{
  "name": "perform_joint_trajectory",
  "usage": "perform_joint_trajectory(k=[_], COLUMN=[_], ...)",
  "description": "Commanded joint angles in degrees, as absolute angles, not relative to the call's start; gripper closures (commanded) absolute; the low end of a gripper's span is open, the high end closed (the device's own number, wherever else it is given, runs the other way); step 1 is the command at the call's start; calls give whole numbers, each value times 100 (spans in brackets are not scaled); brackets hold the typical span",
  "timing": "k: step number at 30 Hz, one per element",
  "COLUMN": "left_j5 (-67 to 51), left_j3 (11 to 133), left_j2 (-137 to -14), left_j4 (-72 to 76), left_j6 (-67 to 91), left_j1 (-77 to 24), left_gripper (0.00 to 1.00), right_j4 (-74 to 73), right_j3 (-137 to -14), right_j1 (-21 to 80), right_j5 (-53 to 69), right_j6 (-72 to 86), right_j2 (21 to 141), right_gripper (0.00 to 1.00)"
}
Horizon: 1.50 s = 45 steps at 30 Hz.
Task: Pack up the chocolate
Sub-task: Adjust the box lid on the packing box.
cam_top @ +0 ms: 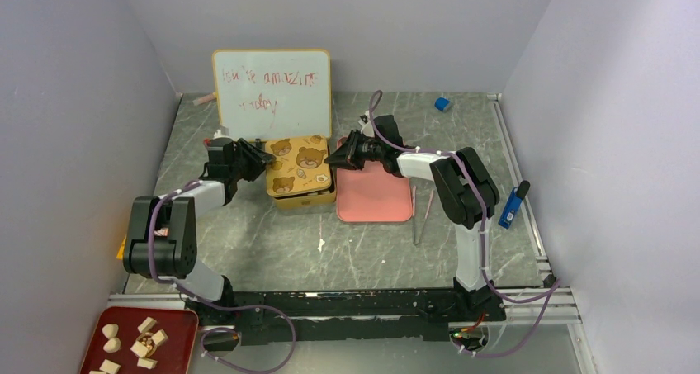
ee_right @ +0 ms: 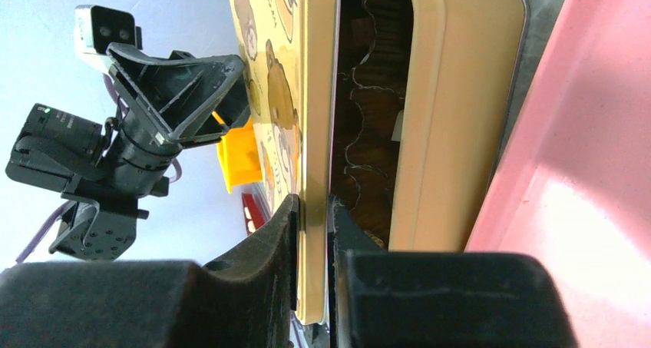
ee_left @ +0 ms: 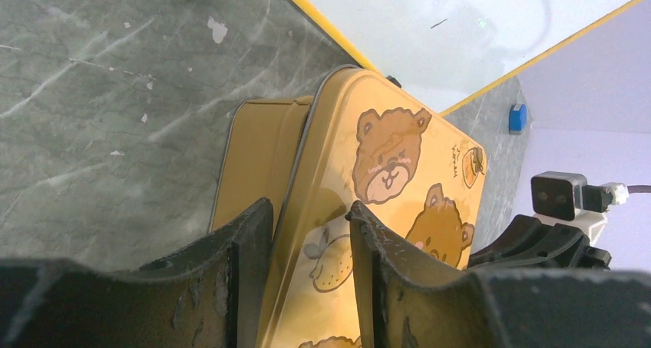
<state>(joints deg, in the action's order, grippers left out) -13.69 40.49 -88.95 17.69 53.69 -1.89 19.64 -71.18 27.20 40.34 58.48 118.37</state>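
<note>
A yellow tin stands mid-table, and its bear-print lid (cam_top: pixel 297 161) (ee_left: pixel 399 156) (ee_right: pixel 315 94) is lifted off the base (cam_top: pixel 304 196) (ee_right: pixel 453 94) on the right side. My right gripper (cam_top: pixel 334 157) (ee_right: pixel 313 202) is shut on the lid's right rim. The gap under the lid shows dark crinkled paper cups and some pale pieces; the chocolate is hidden. My left gripper (cam_top: pixel 257 161) (ee_left: pixel 311 210) is open at the tin's left end. One of its fingers lies over the lid's top, the other outside beside the base (ee_left: pixel 257 148).
A pink tray (cam_top: pixel 376 194) (ee_right: pixel 583 171) lies right of the tin. A whiteboard (cam_top: pixel 272 93) (ee_left: pixel 460 25) leans behind it. A red tray (cam_top: pixel 177 324) of pale beige chunks sits near left. A small blue block (cam_top: pixel 443 104) lies far back. A blue tool (cam_top: pixel 512 206) is at the right edge.
</note>
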Motion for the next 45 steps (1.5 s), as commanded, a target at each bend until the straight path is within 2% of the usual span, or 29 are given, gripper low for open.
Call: perform_joint_trajectory(k=[1,18,45], left_j5=[-1579,-1476,-1416], left_j3=[4011,3850,4327], left_j2=[-8593,-8546,-9196], left_j4=[1942,2028,2153], left_j6=[5435,5504,5478], left_j1=[-230,-355,-562], left_gripper=[54,54,54], right_j4=[1983,1725,1563], right_j3=[-7212,-7259,-7522], right_j1=[2778,2751,2670], right_j5=[4060,4044,4043], right_j6=[5658,5430,5266], right_j2=[11575,11494,11695], right_gripper=[100,100,100])
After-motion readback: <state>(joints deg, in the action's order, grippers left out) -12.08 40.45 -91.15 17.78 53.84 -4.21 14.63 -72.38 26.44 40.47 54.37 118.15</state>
